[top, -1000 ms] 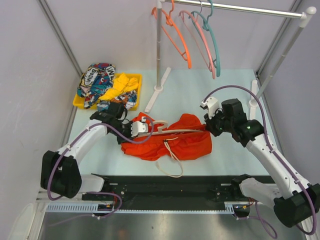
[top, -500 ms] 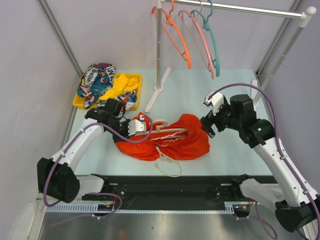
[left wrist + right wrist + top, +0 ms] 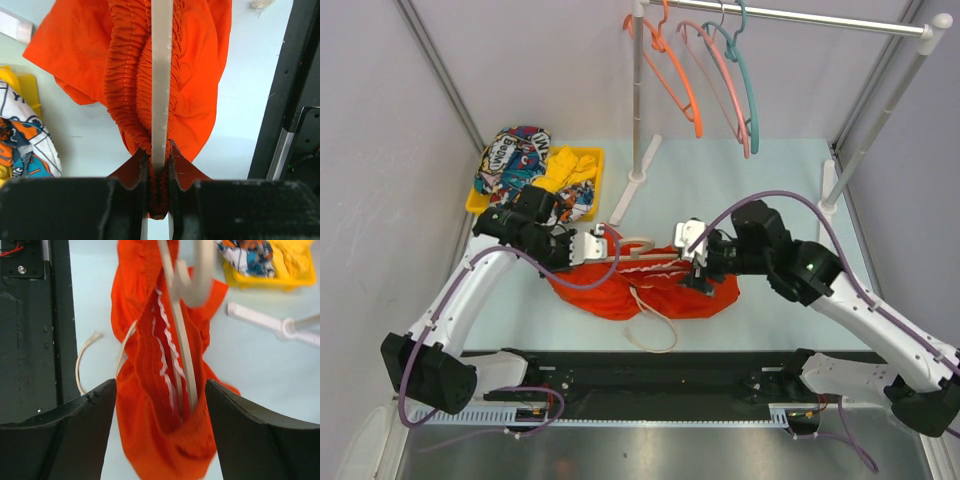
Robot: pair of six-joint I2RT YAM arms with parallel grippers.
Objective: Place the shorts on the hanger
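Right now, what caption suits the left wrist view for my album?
Left claw pinches the beige hanger together with the gathered waistband of the orange shorts.

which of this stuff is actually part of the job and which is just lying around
In the job:
- shorts
- beige hanger
- left gripper, clamped on the hanger bar
- right gripper, open over the shorts

Just lying about:
- yellow tray
- comic-print garment
- yellow garment
- orange hanger, pink hanger and teal hanger, on the rail
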